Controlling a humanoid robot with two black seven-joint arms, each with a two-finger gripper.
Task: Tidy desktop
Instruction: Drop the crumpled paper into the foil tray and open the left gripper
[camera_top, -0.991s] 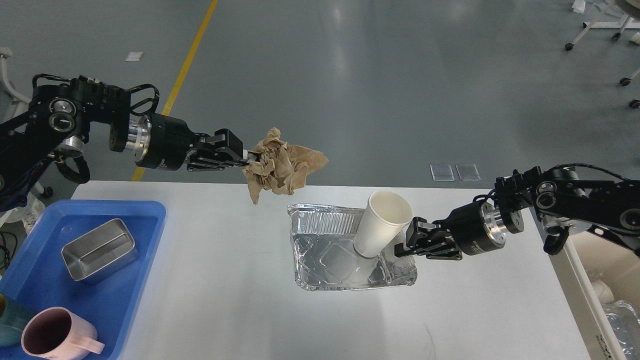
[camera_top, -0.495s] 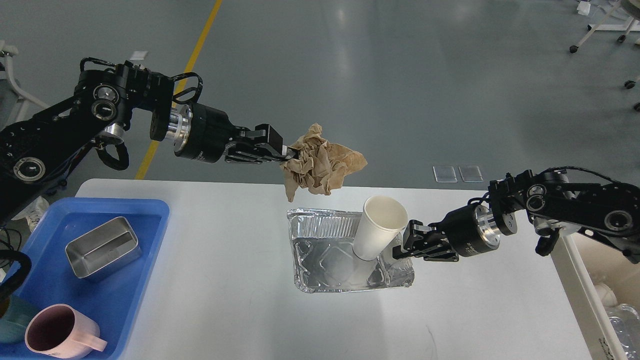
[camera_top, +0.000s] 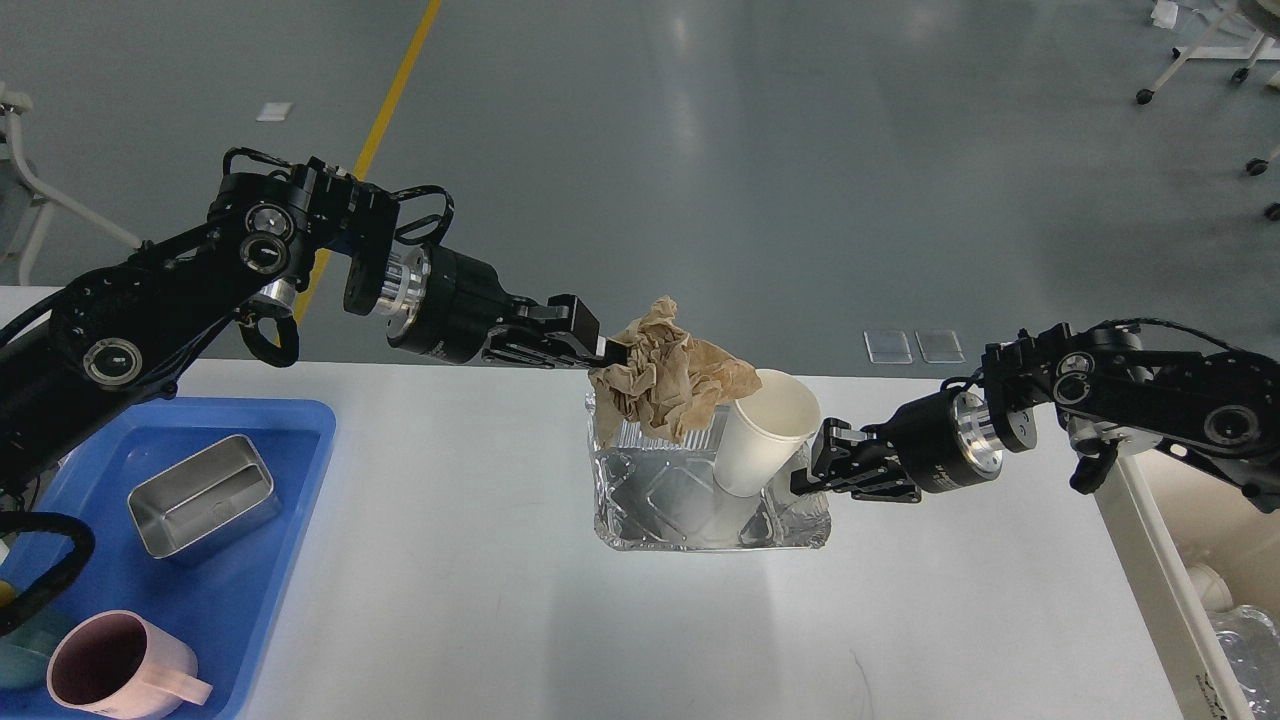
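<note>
I am holding a crumpled ball of brown paper (camera_top: 668, 375) in my left gripper (camera_top: 604, 352). Its two fingers are pinching the left edge of the paper. The paper is hanging over the back part of a shiny silver foil tray (camera_top: 690, 500). The tray is held up in the air above the middle of the big white desktop with rounded corners (camera_top: 450, 580).

My right gripper (camera_top: 803, 475) is reaching in from the right. It is at the right rim of the foil tray, just beside a white paper cup (camera_top: 760, 435). The cup is leaning inside the tray with its open mouth up. This gripper is gripping the tray.

On the left, a blue plastic tray (camera_top: 250, 590) is holding a small metal box (camera_top: 203, 495) and a pink mug (camera_top: 120, 668).
</note>
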